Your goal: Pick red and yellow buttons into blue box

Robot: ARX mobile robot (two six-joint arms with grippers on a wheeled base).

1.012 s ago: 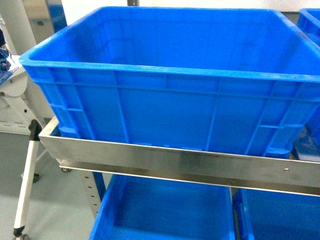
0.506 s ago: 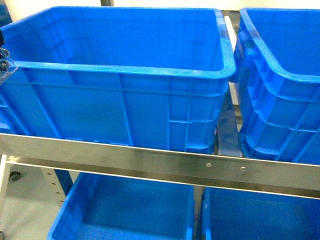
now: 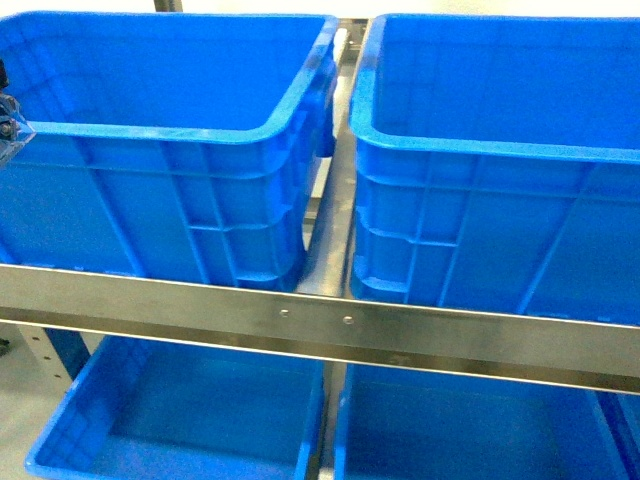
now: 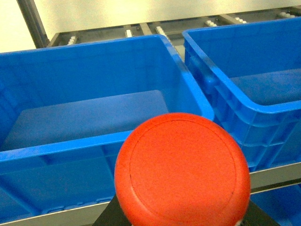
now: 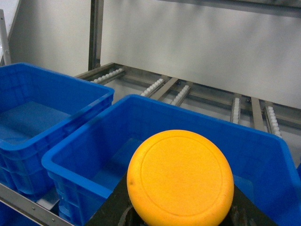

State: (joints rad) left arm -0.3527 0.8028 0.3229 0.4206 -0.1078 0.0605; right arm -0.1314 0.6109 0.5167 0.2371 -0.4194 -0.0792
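The red button fills the lower middle of the left wrist view, cap toward the camera, with dark gripper parts showing just under it at the bottom edge. It sits right at the left gripper, and the jaws are most likely closed on it. Behind it stands the left box, open and blue, with a second box just beside it on the right.

The yellow button fills the lower middle of the right wrist view in the same way, dark gripper parts on either side beneath its cap. Those jaws most likely clamp it. Behind it is a blue box, with another to the left.

In the head view two blue boxes sit side by side on a metal rack, more boxes below. Neither gripper shows there.
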